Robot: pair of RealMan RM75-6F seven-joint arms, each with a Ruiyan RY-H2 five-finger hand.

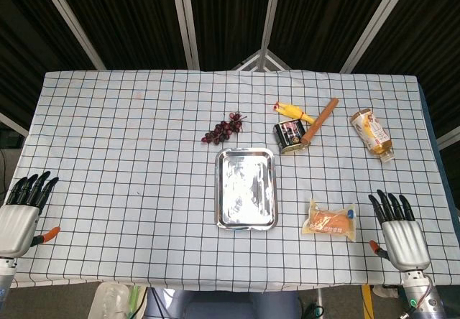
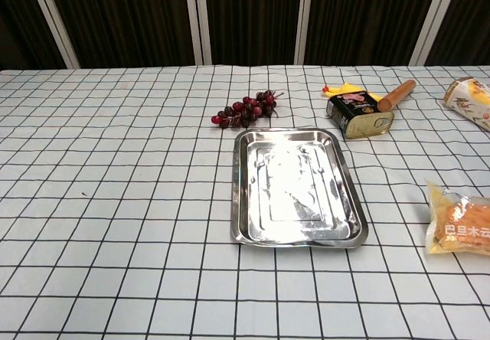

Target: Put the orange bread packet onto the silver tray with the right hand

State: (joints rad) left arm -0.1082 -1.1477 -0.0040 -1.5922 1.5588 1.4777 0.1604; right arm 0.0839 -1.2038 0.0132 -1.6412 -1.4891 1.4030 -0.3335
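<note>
Here, the right hand (image 1: 402, 234) is seen spread wide with nothing held, near the flat orange bread packet (image 1: 330, 221), beside the rectangular silver tray (image 1: 246, 218).

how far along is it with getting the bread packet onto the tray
Nothing looks done yet. The orange bread packet lies on the cloth, apart from the empty silver tray. The right robot hand hovers open beside the packet, holding nothing. Left to do: grasp, lift, carry, and place on the tray.

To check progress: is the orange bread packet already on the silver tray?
No, the orange bread packet lies on the tablecloth beside the silver tray, apart from it.
</note>
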